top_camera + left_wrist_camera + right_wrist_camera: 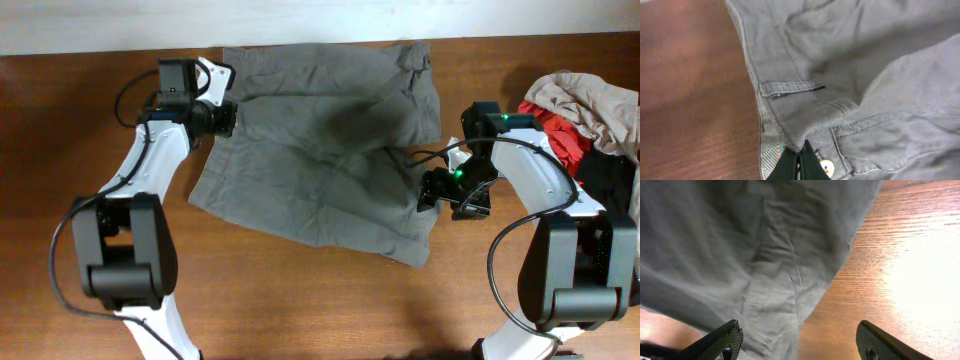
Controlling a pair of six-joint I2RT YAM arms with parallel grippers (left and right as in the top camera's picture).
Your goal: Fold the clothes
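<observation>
Closest to the lens, my left fingers (788,169) are clenched on the waistband (771,145) of the grey-olive shorts (320,150), beside a button (826,167). These shorts lie spread and wrinkled on the worktop (300,300), between both arms. My right fingers (720,340) stand released over the opposite edge, gripping nothing. Risk: the pinch looks shallow, so a lift may slip free. Pulled from one side only, the cloth would likely drag and bunch.

Brown wooden table (300,300) with fine grain, a pale strip (300,20) beyond its far edge.
</observation>
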